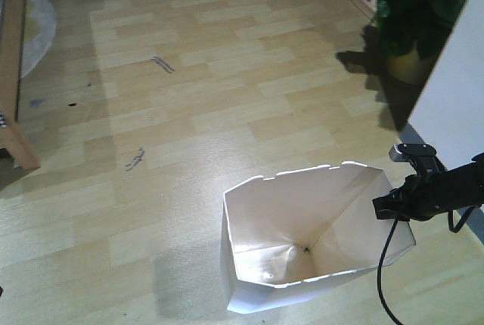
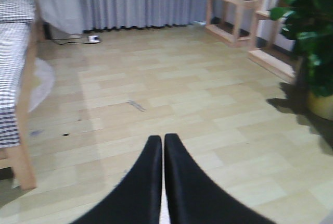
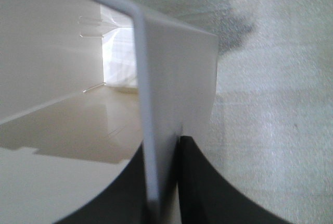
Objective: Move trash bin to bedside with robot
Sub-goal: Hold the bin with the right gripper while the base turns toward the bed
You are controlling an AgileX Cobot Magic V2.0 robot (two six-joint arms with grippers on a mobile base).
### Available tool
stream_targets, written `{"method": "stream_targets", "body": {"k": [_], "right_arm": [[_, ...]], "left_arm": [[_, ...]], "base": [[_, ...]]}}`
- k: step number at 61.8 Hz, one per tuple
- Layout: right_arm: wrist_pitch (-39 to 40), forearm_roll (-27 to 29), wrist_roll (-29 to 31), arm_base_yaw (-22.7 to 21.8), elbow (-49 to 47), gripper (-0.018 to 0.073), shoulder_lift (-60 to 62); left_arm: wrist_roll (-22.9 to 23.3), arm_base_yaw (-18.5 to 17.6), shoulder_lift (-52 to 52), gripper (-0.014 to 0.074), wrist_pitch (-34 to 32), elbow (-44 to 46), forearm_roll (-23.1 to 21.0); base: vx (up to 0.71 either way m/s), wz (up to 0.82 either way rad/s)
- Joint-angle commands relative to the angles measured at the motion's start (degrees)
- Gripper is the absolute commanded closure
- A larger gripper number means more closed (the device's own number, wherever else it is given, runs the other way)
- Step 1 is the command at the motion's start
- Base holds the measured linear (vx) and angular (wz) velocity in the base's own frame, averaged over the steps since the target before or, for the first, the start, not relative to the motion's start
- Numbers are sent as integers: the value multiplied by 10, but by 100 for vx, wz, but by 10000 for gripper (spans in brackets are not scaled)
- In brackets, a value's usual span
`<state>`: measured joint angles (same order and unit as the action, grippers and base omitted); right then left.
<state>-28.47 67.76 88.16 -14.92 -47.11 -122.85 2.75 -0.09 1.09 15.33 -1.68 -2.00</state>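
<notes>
- My right gripper (image 3: 162,144) pinches the wall of the trash bin (image 3: 174,78) at its rim, with one black finger (image 3: 125,193) inside and the other outside against the white plastic.
- My left gripper (image 2: 164,138) holds nothing. Its two fingers are pressed together, tips touching, well above the wooden floor (image 2: 197,94).
- In the front view the trash bin (image 1: 265,223) is held up off the floor near the closest edge, right of the middle, its cream inside open to the camera.
- My right arm (image 1: 454,185) reaches in from the right edge to the bin's right rim, and a black cable (image 1: 384,272) hangs from it past the bin's corner.
- The bed (image 1: 10,75) runs along the far left edge, well apart from the bin. Its light wooden leg (image 2: 24,140) and checked bedding (image 2: 10,52) show in the left wrist view.
- A potted plant (image 1: 412,7) sits at the far right corner.
- Farthest off, grey curtains (image 2: 135,0) and wooden shelves (image 2: 234,5) line the back edge.
</notes>
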Motion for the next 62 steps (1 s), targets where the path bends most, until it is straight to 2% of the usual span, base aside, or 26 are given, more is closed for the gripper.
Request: {"method": "stream_targets", "body": {"k": [1,24,62], "right_arm": [[-85,35,-8,-2,-8,566,37],[-85,35,-8,-2,-8,566,37],[-85,35,-8,-2,-8,566,37]], "left_arm": [[5,-3,5,602,-42,-16,-5],[5,-3,5,602,-42,-16,-5],[5,-3,5,602,-42,-16,-5]], "base": [[17,42],[19,30],[30,8]]}}
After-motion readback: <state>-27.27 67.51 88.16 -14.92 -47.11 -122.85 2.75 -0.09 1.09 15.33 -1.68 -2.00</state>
